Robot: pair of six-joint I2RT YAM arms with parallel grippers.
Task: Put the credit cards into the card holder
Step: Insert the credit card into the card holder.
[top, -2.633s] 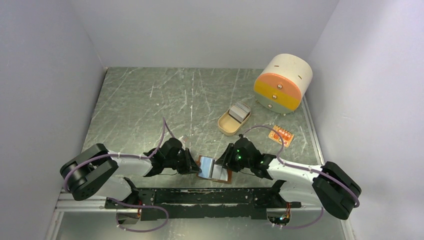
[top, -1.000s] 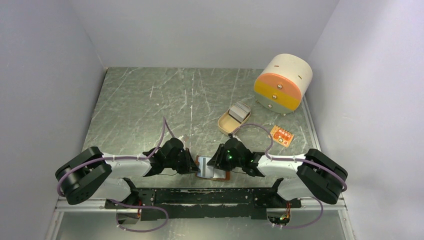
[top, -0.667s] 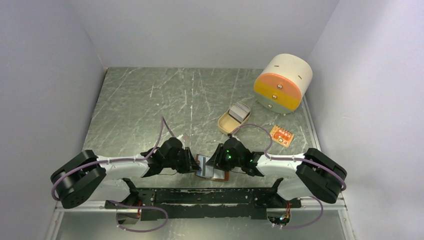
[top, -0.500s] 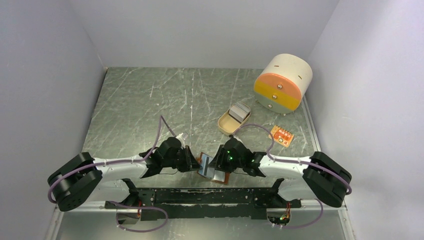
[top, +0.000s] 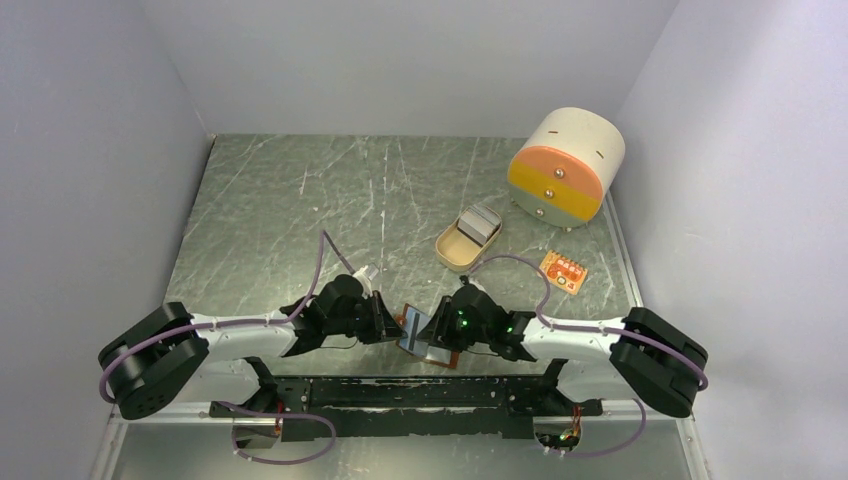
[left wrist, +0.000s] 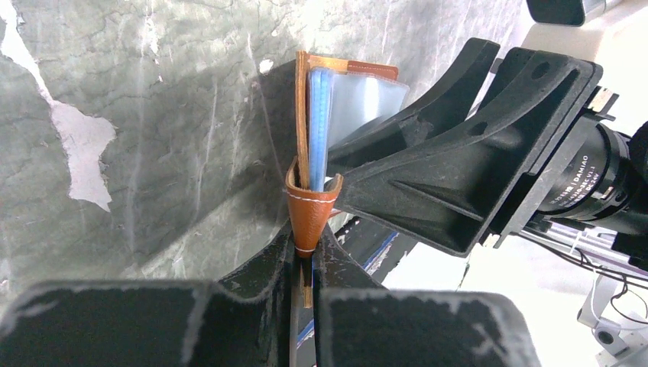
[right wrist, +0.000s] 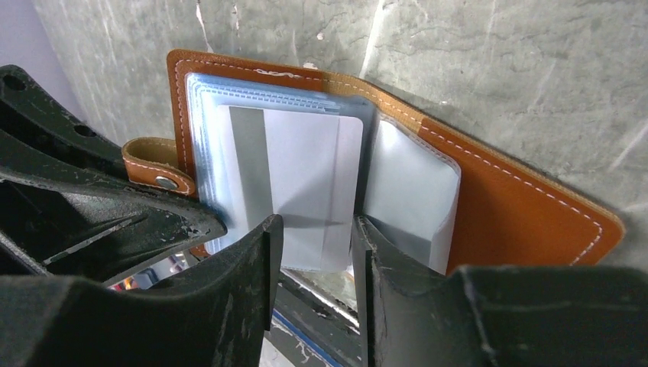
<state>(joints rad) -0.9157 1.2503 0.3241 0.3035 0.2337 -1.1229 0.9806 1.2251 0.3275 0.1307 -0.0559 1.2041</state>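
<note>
The card holder [top: 418,336], a brown leather wallet with pale blue sleeves, lies open between my two grippers near the front edge. My left gripper [left wrist: 307,248] is shut on its snap strap [left wrist: 312,206] and holds the left flap upright [left wrist: 302,115]. My right gripper [right wrist: 315,229] hovers over the clear sleeves [right wrist: 290,153] with its jaws apart; its right finger [right wrist: 374,252] rests at the edge of a sleeve. One credit card is in a sleeve at my right gripper; the rest sit as a pale grey stack in the tan dish, away from both grippers.
The tan oval dish [top: 450,252] stands behind the wallet. A cream-and-orange drum-shaped drawer box [top: 565,168] is at the back right. A small orange item [top: 563,270] lies to the right. The black rail [top: 400,392] borders the near edge.
The wallet's left flap has risen from lying flat to standing upright in my left gripper. The right gripper moved in over the sleeves and shifted slightly left.
</note>
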